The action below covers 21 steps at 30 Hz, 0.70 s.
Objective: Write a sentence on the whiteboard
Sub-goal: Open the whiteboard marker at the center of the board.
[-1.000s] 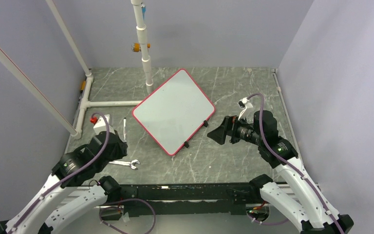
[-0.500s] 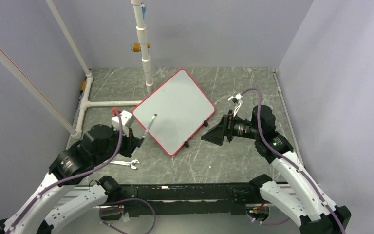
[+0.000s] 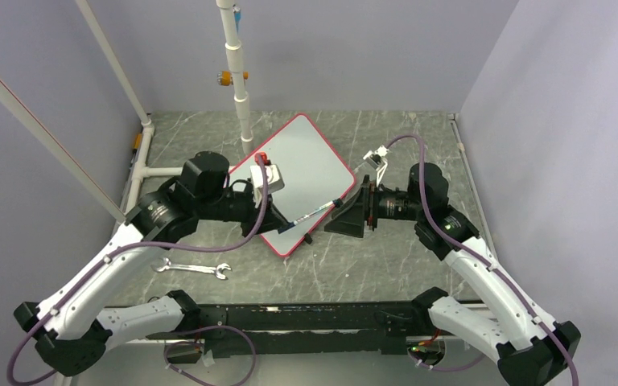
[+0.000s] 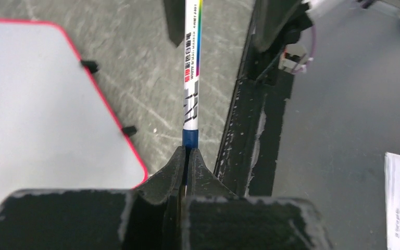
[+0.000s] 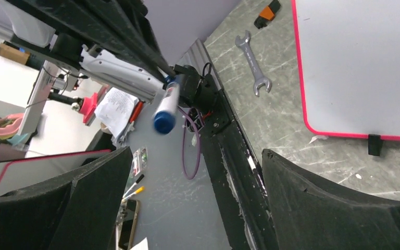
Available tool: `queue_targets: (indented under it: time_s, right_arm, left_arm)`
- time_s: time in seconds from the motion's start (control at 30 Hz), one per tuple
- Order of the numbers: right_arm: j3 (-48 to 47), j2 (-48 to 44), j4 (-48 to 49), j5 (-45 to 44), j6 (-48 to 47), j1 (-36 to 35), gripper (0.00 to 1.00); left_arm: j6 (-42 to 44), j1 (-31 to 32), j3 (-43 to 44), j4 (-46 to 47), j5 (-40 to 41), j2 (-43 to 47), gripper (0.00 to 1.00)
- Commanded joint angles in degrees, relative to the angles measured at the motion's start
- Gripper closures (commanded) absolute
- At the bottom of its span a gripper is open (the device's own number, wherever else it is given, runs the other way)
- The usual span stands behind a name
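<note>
Grey marbled worktop (image 3: 386,265) fills the floor of a lilac-walled booth, with a white pipe frame (image 3: 241,96) standing at its back left. Near the middle lies the whiteboard (image 3: 310,153), flat and turned cornerwise, red-edged, its face plain white, with two small black feet on the edge facing the right arm. The left arm reaches over the board's near left corner, and the left gripper (image 3: 287,227) has its jaws pressed together on a marker (image 3: 315,213), pinching it at a blue band. The right gripper (image 3: 342,217) sits just beside the board's footed edge, jaws spread wide and holding nothing. The marker is a slim white printed barrel, and its free blue end points toward the gap between the right jaws; whether it touches them cannot be told. A silver wrench (image 3: 193,268) lies on the worktop near the left arm, apart from the board.
</note>
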<state>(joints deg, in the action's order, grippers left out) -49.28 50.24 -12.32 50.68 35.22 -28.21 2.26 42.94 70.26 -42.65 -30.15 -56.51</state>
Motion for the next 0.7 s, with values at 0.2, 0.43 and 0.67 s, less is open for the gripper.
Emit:
queue_targets:
  time_s: [0.2,0.43,0.67]
  right_arm:
    - [-2.6,2.5,2.2,4.1,-3.5,-0.5,0.04]
    - [-4.5,3.8,-1.4,5.3,-8.0,-1.2,0.09]
    - [-9.1,7.6,-9.8,0.8,-14.7,-6.0,0.20]
  left_arm:
    - [13.2,0.2,6.6,-1.8,-18.5,-7.7,1.00]
    - [13.8,0.1,5.1,-1.3,-20.4,-10.8,1.00]
    - [12.5,-0.1,2.9,1.4,-19.7,-10.5,1.00]
